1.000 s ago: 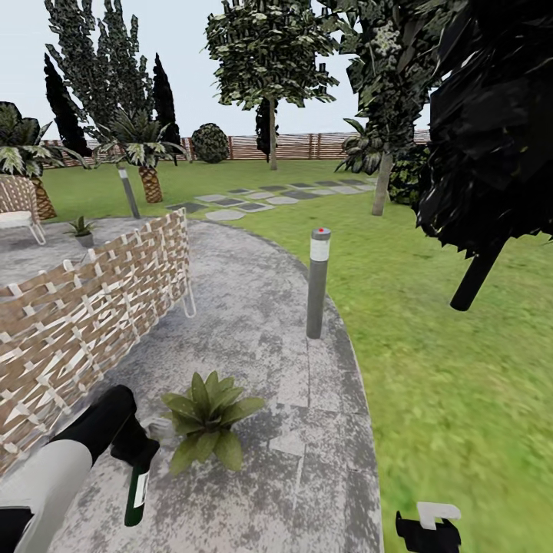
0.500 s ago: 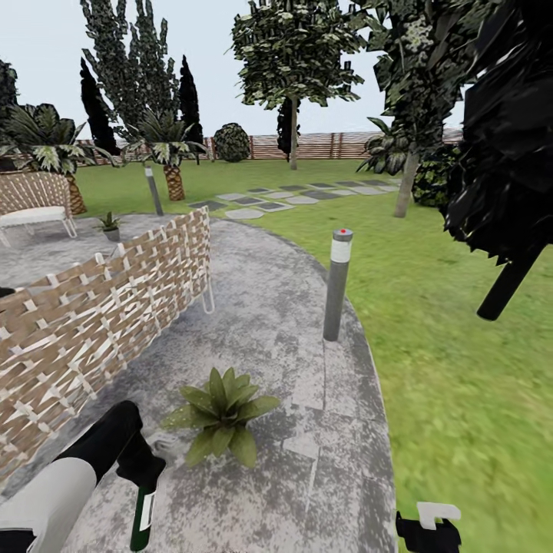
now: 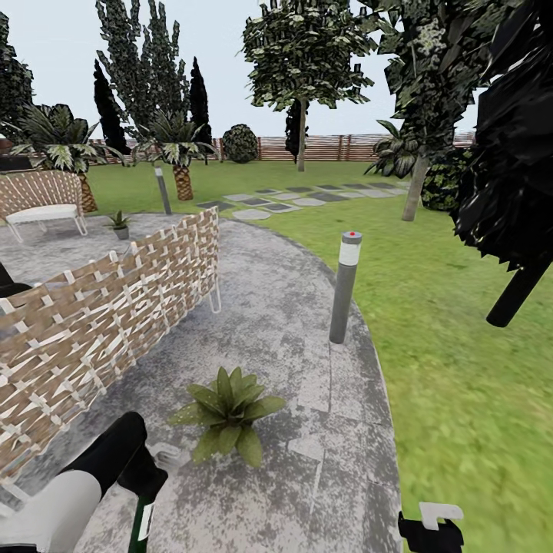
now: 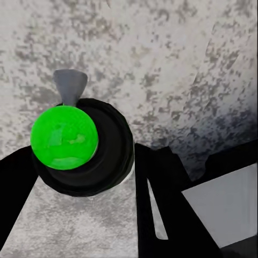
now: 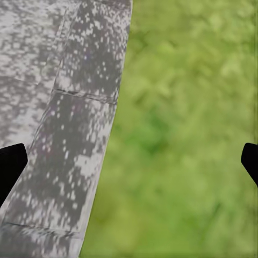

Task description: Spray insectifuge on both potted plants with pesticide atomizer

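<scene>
My left gripper [image 3: 146, 480] is shut on the pesticide atomizer [image 3: 141, 521], a dark green bottle hanging low at the head view's bottom left, its pale grey trigger head [image 3: 166, 455] toward the near potted plant [image 3: 228, 411]. That rosette sits on the stone patio [image 3: 292, 307], just right of the gripper. The left wrist view looks along the atomizer [image 4: 63, 137], held between black fingers [image 4: 161, 193]. A second potted plant [image 3: 119, 223] stands far back left near a chair. My right gripper [image 3: 428, 526] is low at the right; in its wrist view the right gripper [image 5: 129, 164] is open over the patio's edge.
A woven wicker chair back [image 3: 100, 315] stands close on the left. A grey bollard light [image 3: 345, 286] rises at the patio's rim, with lawn [image 3: 461, 369] to its right. A dark tree [image 3: 514, 153] overhangs at right. Stepping stones [image 3: 299, 201], palms and a wooden fence [image 3: 338, 147] lie beyond.
The whole head view has shifted, so the camera has moved: plant, bollard and wicker chair sit further right. The left arm with the atomizer sits lower in the picture.
</scene>
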